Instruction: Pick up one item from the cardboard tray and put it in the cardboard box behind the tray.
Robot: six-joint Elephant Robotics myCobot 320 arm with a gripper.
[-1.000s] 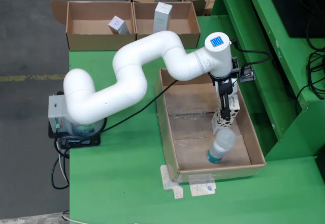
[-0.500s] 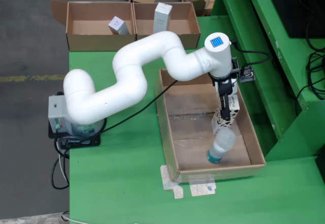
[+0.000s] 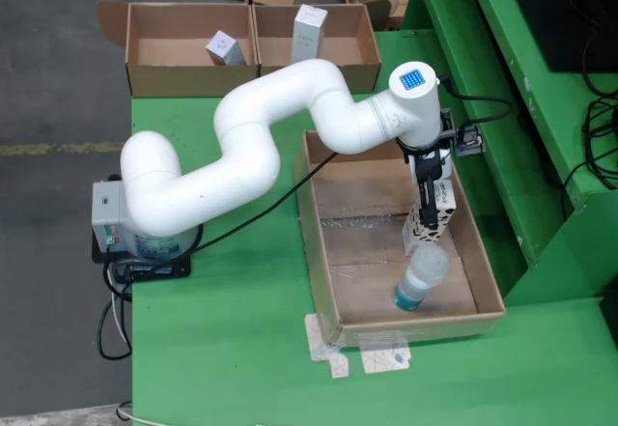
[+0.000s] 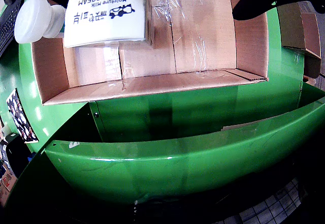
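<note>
Free room and obstacles in the cardboard tray (image 3: 323, 252)

Open floor along the tray's left wall; crowded at the right wall by hand cream carton (image 3: 428, 221) and, seemingly touching it, plastic bottle (image 3: 421, 276).

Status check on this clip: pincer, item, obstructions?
Pincer down inside the tray, at the hand cream box; grip unconfirmed. Bottle stands close by. Back boxes unobstructed.

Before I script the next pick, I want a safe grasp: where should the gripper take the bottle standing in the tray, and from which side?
Grip the bottle across its clear body, midway up, coming straight down from above. It stands upright on the tray floor, so its round flanks face sideways for the fingers. The hand cream box stands close by, so stay clear of that side.
</note>
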